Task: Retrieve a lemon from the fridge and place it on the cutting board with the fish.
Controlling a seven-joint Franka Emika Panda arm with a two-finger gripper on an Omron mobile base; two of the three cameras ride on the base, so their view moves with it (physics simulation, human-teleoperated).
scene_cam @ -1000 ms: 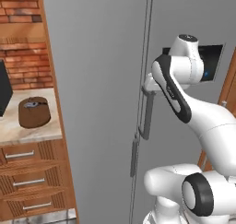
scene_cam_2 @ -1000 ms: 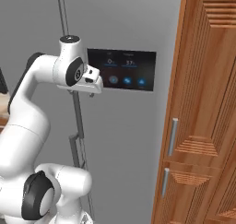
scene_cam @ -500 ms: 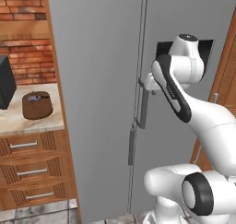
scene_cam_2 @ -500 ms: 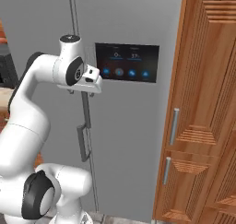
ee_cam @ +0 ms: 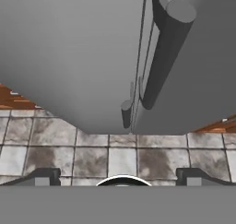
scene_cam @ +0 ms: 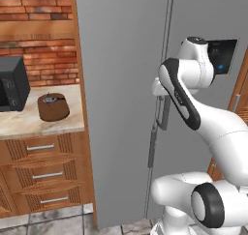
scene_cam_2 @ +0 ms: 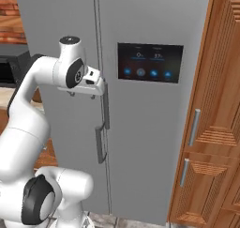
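The grey two-door fridge (scene_cam: 121, 84) stands shut, so the lemon is hidden. My gripper (scene_cam_2: 82, 95) points down toward the floor, just in front of the upper bar handle (scene_cam_2: 106, 105) near the door seam. It is open, with its fingertips (ee_cam: 44, 176) set wide and nothing between them. In the hand view that handle (ee_cam: 166, 48) runs past at the upper right, and a lower handle (ee_cam: 126, 112) sits farther down. The dark brown cutting board (scene_cam: 53, 108) rests on the counter to the fridge's left, with the small grey fish (scene_cam: 50, 99) on top.
A black microwave (scene_cam: 12, 84) stands on the counter (scene_cam: 29, 125) beside the board, above wooden drawers (scene_cam: 41, 173). The fridge's right door carries a dark display panel (scene_cam_2: 150, 63). A tall wooden cabinet (scene_cam_2: 215, 128) flanks the fridge's right side. Tiled floor (ee_cam: 92, 158) lies below.
The whole picture has shifted in both base views, so the base has driven; more of the counter and the microwave now show. The gripper stays open by the fridge handle.
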